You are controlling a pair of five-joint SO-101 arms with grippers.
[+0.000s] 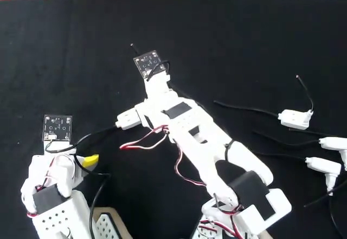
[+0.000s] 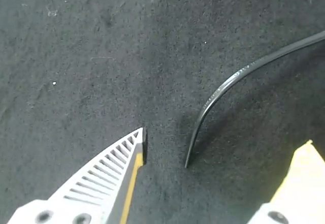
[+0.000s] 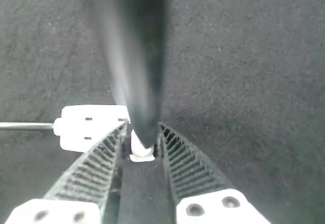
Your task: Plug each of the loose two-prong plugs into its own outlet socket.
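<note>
White two-prong plug on a thick black cable is held between the fingers of the right end effector. The jaws are drawn almost together around it. The cable rises out of the grip toward the wrist, and the prongs cannot be made out.

The white rectangular outlet socket lies flat on the black fabric-covered worktop. It is just beside the tip of one finger, touching it or nearly so, on the side toward the left arm. Its slotted face is turned upward and its long axis is set crosswise to the fingers. Its own thin lead runs off toward the left arm.

The coming move is judged to turn on this small sideways offset: the plug would have to be carried over the slots and its prongs matched to them before being pressed down.

The left end effector is spread wide and grips nothing. A loose black cable end lies on the worktop between its fingers. Three further white cable-end pieces lie well apart, off to the right arm's outer side.
</note>
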